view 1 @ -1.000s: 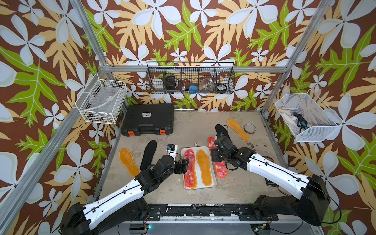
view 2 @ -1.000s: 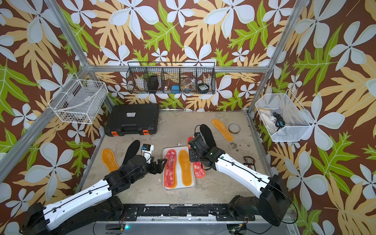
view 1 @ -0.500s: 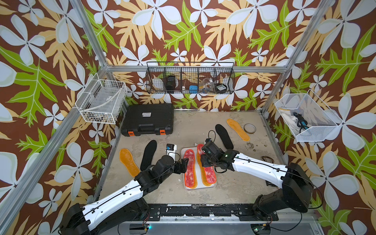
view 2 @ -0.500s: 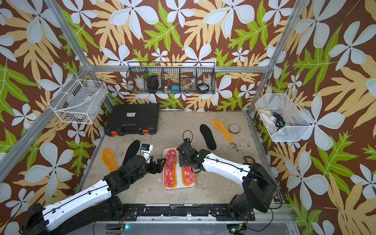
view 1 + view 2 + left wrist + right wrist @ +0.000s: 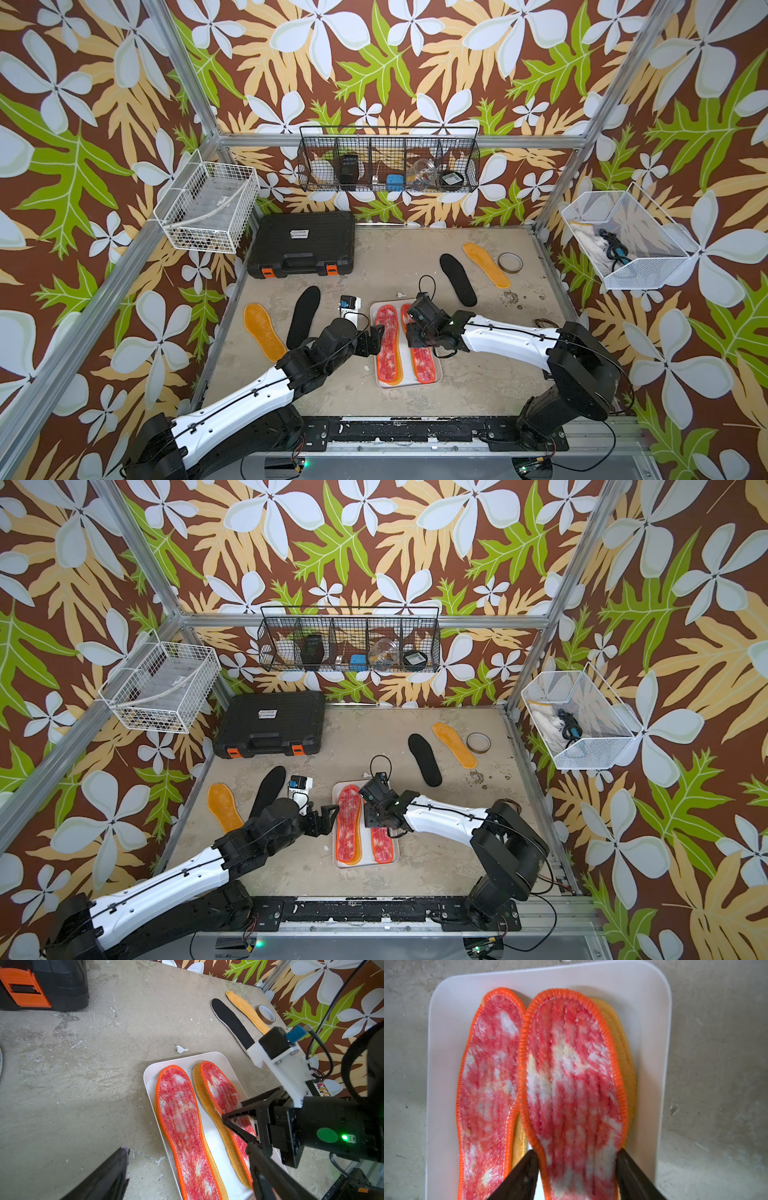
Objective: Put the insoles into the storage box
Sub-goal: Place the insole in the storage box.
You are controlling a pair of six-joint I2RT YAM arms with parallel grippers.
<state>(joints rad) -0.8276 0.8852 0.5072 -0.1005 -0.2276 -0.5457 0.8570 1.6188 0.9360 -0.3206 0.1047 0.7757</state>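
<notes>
The white storage box (image 5: 411, 383) lies at the table's front middle. In it a red-white insole (image 5: 388, 345) rests on a fuzzy orange one (image 5: 210, 1159). Beside it a second red-white insole (image 5: 571, 1076) lies over another orange insole (image 5: 627, 1076), and my right gripper (image 5: 578, 1169) holds it across its middle, one finger on each edge. My left gripper (image 5: 193, 1172) hovers open at the box's left side, holding nothing. On the table lie two black insoles (image 5: 304, 316) (image 5: 458, 279) and two orange insoles (image 5: 264, 331) (image 5: 486, 264).
A black hard case (image 5: 303, 245) with orange latches stands at the back left. A tape roll (image 5: 510, 262) lies at the back right. A small white and blue camera (image 5: 348, 305) sits on my left gripper. Wire baskets hang on the walls.
My right gripper has carried the red-white insole leftwards from the table beside the box into the box, over the orange insole. The left arm has not moved.
</notes>
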